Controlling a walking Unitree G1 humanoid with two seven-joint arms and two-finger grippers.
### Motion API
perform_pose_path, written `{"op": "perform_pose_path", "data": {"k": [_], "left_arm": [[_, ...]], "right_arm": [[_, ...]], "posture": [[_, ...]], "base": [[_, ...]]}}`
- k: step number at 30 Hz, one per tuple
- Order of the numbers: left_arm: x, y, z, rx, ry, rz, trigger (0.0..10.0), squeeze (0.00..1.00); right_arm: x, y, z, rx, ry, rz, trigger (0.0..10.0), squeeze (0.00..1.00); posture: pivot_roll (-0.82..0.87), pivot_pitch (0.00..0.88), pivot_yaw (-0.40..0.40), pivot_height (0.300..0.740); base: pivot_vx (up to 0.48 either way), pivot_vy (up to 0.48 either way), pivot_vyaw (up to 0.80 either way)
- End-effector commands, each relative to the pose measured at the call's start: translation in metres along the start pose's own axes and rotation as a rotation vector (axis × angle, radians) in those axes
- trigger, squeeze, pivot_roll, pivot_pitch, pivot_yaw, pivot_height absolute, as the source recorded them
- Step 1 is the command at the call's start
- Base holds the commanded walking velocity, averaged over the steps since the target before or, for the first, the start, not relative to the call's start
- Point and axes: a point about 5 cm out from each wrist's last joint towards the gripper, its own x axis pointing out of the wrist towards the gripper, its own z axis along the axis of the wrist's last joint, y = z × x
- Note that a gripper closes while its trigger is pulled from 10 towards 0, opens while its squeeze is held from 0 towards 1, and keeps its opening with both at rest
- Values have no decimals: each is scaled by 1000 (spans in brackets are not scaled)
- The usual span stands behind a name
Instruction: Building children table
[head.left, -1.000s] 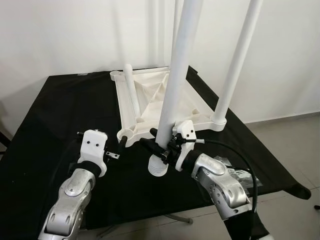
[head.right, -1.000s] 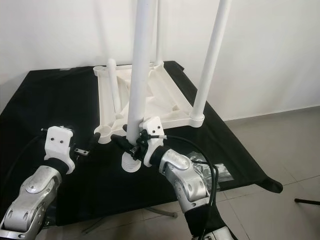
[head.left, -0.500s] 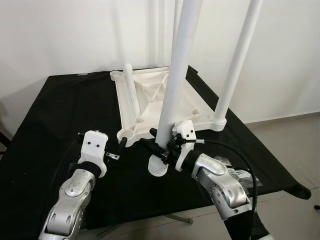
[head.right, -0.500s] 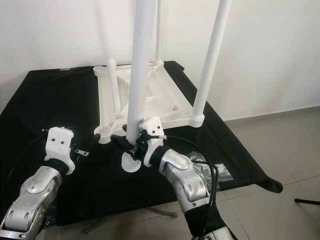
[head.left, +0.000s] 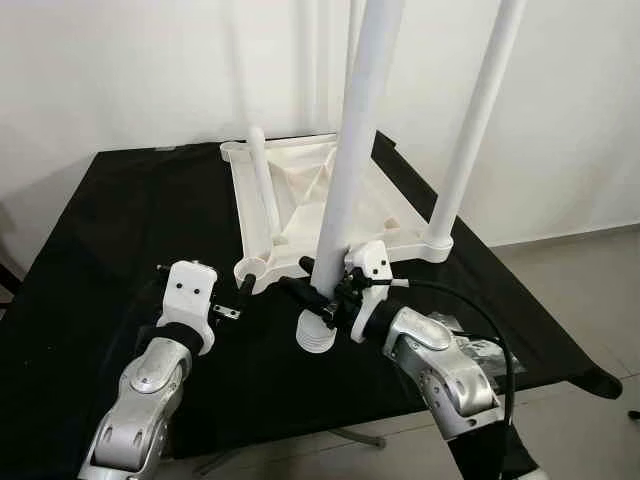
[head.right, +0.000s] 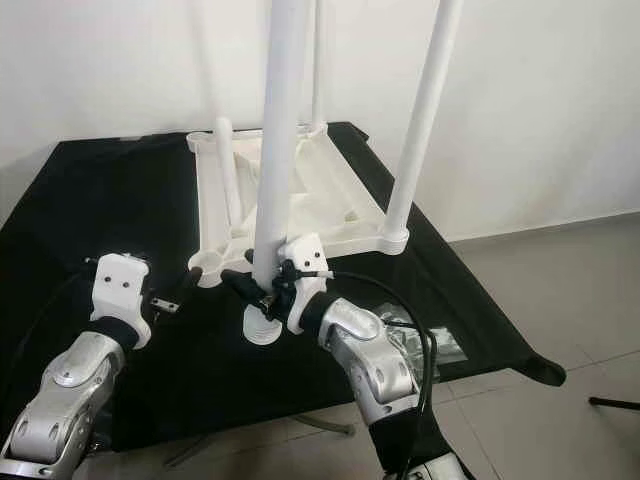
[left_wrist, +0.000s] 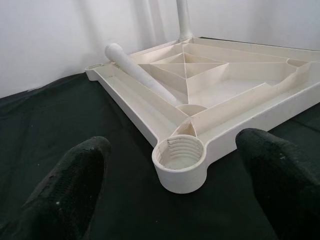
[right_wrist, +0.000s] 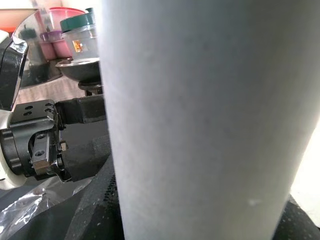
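Observation:
A white plastic tabletop (head.left: 320, 195) lies upside down on a black-covered table (head.left: 120, 230). Two legs stand screwed into its right and far corners (head.left: 475, 120). A loose white leg (head.left: 265, 190) rests across its left side. My right gripper (head.left: 318, 300) is shut on another white leg (head.left: 350, 160), held upright with its threaded end (head.left: 316, 338) just off the near corner. My left gripper (left_wrist: 175, 175) is open, with its fingers (left_wrist: 75, 180) either side of the empty threaded corner socket (left_wrist: 179, 155), close in front of it.
Clear plastic bags (head.left: 475, 350) lie on the cloth at the near right. The table's right edge drops to a tiled floor (head.left: 590, 290). A white wall (head.left: 130, 70) stands behind the table.
The held leg's threaded end has stayed in place. The left gripper has barely moved.

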Motion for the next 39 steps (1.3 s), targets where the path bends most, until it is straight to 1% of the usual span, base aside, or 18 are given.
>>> {"op": "perform_pose_path", "data": {"k": [1, 12, 16, 18, 19, 21, 22, 23, 24, 25, 26, 29, 31, 33, 39], "left_arm": [[1, -2, -2, 0, 0, -7, 10000, 0], [1, -2, -1, -11, -9, -10, 10000, 0], [0, -2, 1, -17, -20, -15, 10000, 0], [0, -3, 2, -15, -27, -26, 10000, 0], [0, -4, 3, -16, -35, -38, 10000, 0], [0, -4, 3, -16, -35, -38, 10000, 0], [0, -4, 3, -23, -38, -39, 10000, 0], [0, -4, 4, -26, -39, -39, 10000, 0], [0, -4, 4, -26, -39, -39, 10000, 0], [0, -5, 4, -32, -42, -40, 10000, 0], [0, -5, 4, -36, -43, -40, 10000, 0], [0, -4, 4, -46, -44, -37, 10000, 0], [0, -4, 4, -47, -45, -37, 10000, 0], [0, -4, 4, -51, -46, -36, 10000, 0], [0, -4, 4, -55, -48, -35, 10000, 0]], "right_arm": [[1, -2, 5, -25, -28, -4, 10000, 0], [1, -1, 6, -43, -26, -6, 10000, 0], [1, -1, 8, -64, -30, -8, 10000, 0], [2, -2, 11, -71, -39, -11, 10000, 0], [2, -4, 20, -71, -76, -16, 10000, 0], [2, -4, 20, -71, -76, -16, 10000, 0], [4, -7, 30, -82, -113, -25, 10000, 0], [4, -9, 35, -107, -121, -27, 10000, 0], [4, -9, 35, -107, -121, -27, 10000, 0], [4, -10, 42, -129, -136, -26, 10000, 0], [4, -10, 44, -126, -146, -25, 10000, 0], [5, -12, 46, -119, -132, -25, 10000, 0], [6, -10, 48, -135, -140, -12, 10000, 0], [7, -8, 51, -208, -133, -14, 10000, 0], [7, -4, 54, -201, -150, 32, 10000, 0]], "posture": [[-22, 0, -17, 740], [-24, 0, -16, 740], [-26, 0, -17, 740], [-26, 0, -18, 740], [-30, 0, -19, 740], [-30, 0, -19, 740], [-36, 0, -18, 740], [-36, 0, -18, 740], [-36, 0, -18, 740], [-37, 0, -20, 740], [-38, 0, -20, 740], [-38, 0, -20, 740], [-37, 0, -21, 740], [-39, 0, -21, 740], [-39, 0, -21, 740]], "base": [[0, 0, 0], [0, 0, 0], [0, 0, 0], [0, 0, 794], [240, 0, 550], [240, 0, 550], [292, 0, 0], [356, 0, 800], [356, 0, 800], [371, 0, 800], [371, 0, 800], [379, 0, 0], [375, 0, 800], [375, 0, 0], [366, 0, 0]]}}
